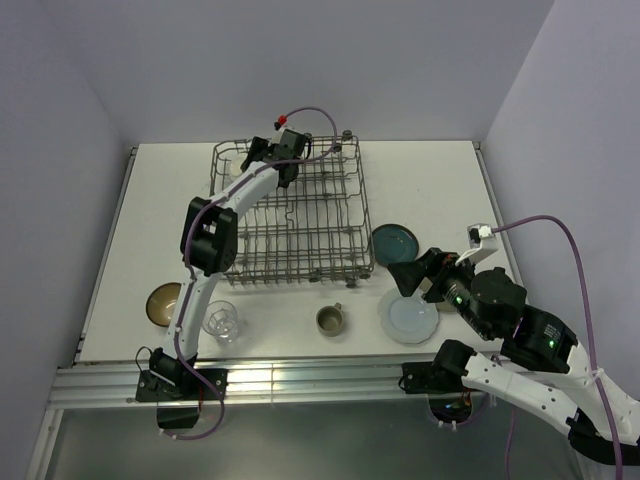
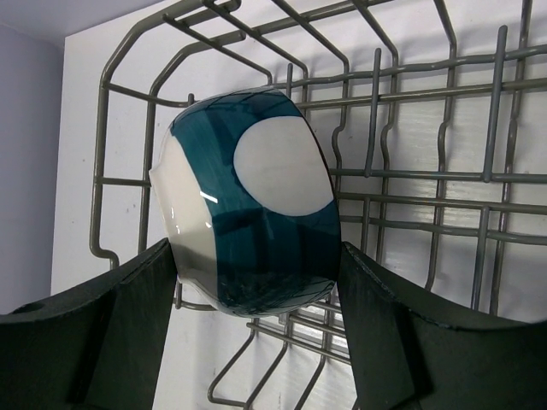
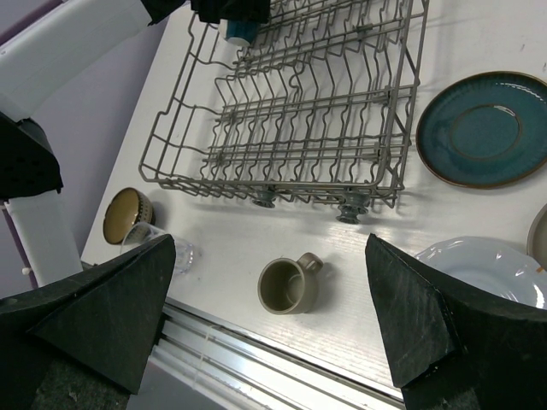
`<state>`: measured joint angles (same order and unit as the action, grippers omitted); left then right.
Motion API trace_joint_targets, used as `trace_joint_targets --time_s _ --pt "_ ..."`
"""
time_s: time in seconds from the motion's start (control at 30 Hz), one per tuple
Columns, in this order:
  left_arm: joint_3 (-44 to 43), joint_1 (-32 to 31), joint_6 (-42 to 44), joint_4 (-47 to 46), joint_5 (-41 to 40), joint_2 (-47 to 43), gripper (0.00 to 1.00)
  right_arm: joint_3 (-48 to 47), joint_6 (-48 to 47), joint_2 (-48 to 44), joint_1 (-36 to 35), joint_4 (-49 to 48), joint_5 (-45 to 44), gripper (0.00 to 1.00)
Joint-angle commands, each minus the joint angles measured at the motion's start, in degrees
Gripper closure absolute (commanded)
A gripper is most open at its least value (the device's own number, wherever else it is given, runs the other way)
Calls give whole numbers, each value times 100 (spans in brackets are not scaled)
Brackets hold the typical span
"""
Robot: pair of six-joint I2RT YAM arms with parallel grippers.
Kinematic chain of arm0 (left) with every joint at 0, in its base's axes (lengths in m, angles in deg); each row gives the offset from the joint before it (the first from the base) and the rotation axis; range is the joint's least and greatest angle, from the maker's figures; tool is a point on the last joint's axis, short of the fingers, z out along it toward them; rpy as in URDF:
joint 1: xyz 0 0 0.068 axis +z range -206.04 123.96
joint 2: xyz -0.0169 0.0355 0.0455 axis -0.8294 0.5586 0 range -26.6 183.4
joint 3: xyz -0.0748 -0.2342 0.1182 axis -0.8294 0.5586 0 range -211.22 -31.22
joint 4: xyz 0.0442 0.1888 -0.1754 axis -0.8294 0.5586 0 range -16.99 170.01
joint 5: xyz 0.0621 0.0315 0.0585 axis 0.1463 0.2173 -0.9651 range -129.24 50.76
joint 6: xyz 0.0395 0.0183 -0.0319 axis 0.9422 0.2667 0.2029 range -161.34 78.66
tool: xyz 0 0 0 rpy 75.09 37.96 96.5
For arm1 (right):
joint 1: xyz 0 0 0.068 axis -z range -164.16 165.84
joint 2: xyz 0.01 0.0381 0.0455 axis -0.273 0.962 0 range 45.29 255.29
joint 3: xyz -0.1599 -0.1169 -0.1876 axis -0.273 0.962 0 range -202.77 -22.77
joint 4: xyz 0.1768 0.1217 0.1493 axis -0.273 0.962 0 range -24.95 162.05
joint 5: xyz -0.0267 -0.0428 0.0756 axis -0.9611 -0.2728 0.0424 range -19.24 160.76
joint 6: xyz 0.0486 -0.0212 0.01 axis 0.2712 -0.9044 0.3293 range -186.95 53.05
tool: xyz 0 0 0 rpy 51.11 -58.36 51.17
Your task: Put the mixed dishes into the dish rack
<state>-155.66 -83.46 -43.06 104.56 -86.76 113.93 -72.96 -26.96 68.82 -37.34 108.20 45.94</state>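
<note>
The teal bowl (image 2: 256, 205) with cream inside lies on its side between my left gripper's (image 2: 256, 286) fingers, which touch both its sides, over the far-left corner of the grey wire dish rack (image 1: 290, 215). My right gripper (image 3: 270, 248) is open and empty, hovering above the table's front right. Left of it stands the olive-grey mug (image 3: 288, 285). The teal plate (image 3: 484, 128) and pale-blue plate (image 3: 483, 266) lie right of the rack. The dark brown bowl (image 1: 164, 303) and clear glass (image 1: 221, 322) sit at the front left.
A sliver of a beige plate (image 3: 539, 235) shows at the right edge, mostly under my right arm. The rack's black wheels (image 3: 350, 207) face the table front. The left arm (image 1: 205, 235) stretches across the rack's left side. Walls close in on both sides.
</note>
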Motion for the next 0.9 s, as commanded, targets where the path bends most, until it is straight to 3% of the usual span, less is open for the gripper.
trace_joint_targets --time_s 0.0,0.03,0.1,0.13,0.43,0.67,0.8,0.87 --pt "-388 44 -101 -70 -72 -78 32 -52 35 55 28 0 -85 0" --pt "-362 52 -127 -70 -55 -87 22 -34 44 38 28 -9 -85 0" --pt "-344 61 -215 -61 24 -149 13 -26 53 29 37 0 -76 0" --pt "-344 79 -241 -53 59 -210 1 -17 53 29 28 0 -84 0" --pt "-204 79 -540 281 226 -981 1 -148 53 73 37 105 -84 0" --pt "-10 88 -830 922 1095 -1581 1 -184 97 55 28 44 -14 0" --pt "655 79 -1321 967 1334 -2107 1 -184 123 99 28 -62 117 0" --pt "1191 219 -1750 705 1578 -2896 1 -219 106 161 37 -71 144 0"
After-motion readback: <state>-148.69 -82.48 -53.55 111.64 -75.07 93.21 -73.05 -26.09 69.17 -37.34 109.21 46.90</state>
